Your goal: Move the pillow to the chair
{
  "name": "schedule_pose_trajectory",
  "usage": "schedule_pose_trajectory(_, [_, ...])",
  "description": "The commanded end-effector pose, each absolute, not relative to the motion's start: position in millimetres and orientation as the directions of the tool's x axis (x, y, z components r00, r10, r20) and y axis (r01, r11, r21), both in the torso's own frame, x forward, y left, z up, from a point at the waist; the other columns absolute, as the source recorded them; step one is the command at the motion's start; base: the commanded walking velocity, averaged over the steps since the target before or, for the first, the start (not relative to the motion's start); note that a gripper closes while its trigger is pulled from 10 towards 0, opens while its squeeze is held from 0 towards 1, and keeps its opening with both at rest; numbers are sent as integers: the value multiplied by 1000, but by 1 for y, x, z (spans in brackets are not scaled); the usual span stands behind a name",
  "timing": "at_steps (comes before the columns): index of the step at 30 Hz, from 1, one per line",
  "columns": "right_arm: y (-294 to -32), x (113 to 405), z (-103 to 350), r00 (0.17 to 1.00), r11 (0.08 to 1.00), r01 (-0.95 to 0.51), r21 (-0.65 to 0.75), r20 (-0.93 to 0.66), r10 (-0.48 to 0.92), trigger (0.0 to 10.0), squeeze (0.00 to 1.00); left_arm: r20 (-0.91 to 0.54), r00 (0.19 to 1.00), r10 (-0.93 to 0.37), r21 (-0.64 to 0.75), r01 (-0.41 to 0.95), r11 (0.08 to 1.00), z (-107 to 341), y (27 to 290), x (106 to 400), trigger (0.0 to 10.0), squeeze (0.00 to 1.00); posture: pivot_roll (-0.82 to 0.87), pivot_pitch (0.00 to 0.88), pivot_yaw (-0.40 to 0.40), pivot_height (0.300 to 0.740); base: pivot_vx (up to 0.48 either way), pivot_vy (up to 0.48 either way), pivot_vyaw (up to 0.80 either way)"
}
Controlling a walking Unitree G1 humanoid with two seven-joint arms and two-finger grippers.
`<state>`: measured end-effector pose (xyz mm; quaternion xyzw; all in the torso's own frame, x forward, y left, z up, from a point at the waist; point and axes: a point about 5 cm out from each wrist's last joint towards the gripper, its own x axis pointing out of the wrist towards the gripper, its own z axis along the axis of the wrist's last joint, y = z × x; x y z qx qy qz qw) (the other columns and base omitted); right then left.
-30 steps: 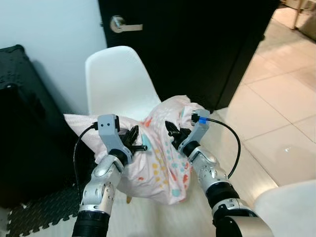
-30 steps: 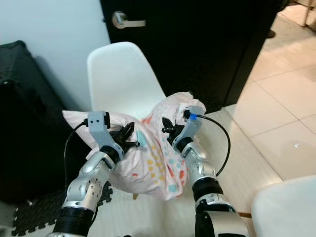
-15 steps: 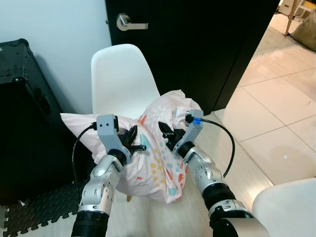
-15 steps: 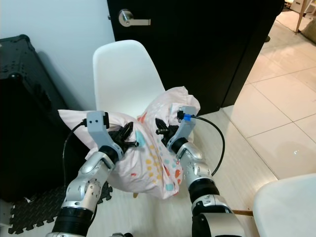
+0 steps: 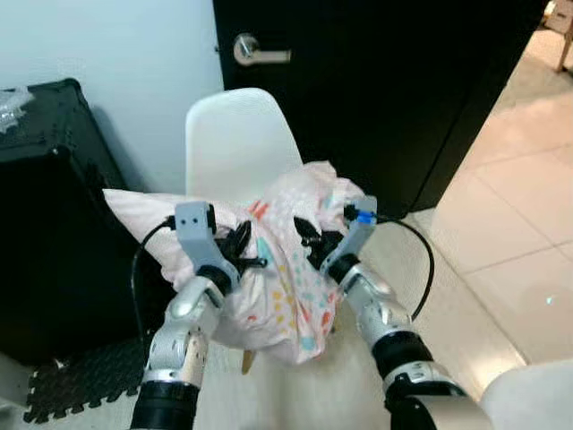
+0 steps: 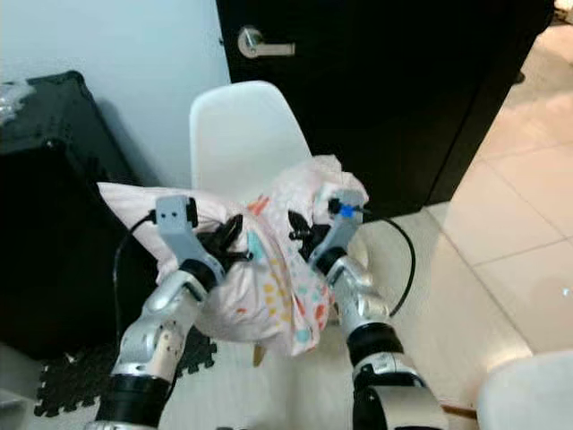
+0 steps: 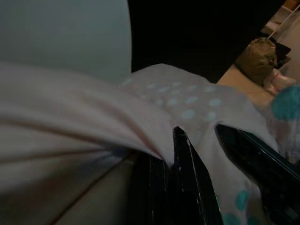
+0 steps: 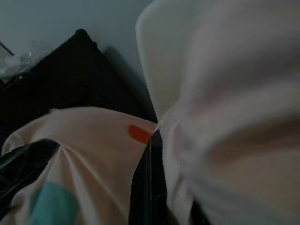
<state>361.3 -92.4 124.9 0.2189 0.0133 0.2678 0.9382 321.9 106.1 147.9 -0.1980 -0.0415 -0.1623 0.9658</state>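
The soft, crumpled pillow [image 5: 282, 260], pale pink cotton with coloured dots, hangs between both claws over the front edge of the chair [image 5: 235, 143], a smooth white moulded shell. The left claw [image 5: 240, 253] and right claw [image 5: 312, 240] each pinch bunched fabric.

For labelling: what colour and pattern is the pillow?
Pale pink pillow with teal, yellow and orange-red dots and shapes, clearest in the left eye view.

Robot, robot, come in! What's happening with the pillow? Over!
Left end effector and right end effector both shut on the pale pink polka-dot pillow. Pillow held over the white plastic chair seat. Nothing in the way.
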Motion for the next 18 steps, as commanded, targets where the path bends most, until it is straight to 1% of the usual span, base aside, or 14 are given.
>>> schedule_pose_trajectory(1, [-80, 360, 128, 830, 738, -538, 408, 105, 547, 10000, 0, 205, 920, -335, -352, 388, 852, 161, 99, 322, 10000, 0, 9, 118, 7, 740, 349, 0, 0])
schedule_pose_trajectory(15, [-79, 361, 126, 834, 746, -526, 407, 75, 547, 10000, 0, 192, 920, -341, -347, 389, 853, 159, 99, 322, 10000, 0, 13, 118, 10, 740, 361, 0, 0])
schedule_pose_trajectory(17, [-80, 361, 126, 833, 746, -527, 406, 74, 548, 10000, 0, 196, 921, -338, -349, 387, 854, 160, 100, 322, 10000, 0, 13, 118, 10, 740, 319, 0, 0])
schedule_pose_trajectory(18, [-80, 360, 126, 833, 746, -528, 406, 75, 549, 10000, 0, 195, 923, -333, -356, 383, 852, 159, 100, 323, 10000, 0, 13, 119, 10, 740, 0, 0, 0])
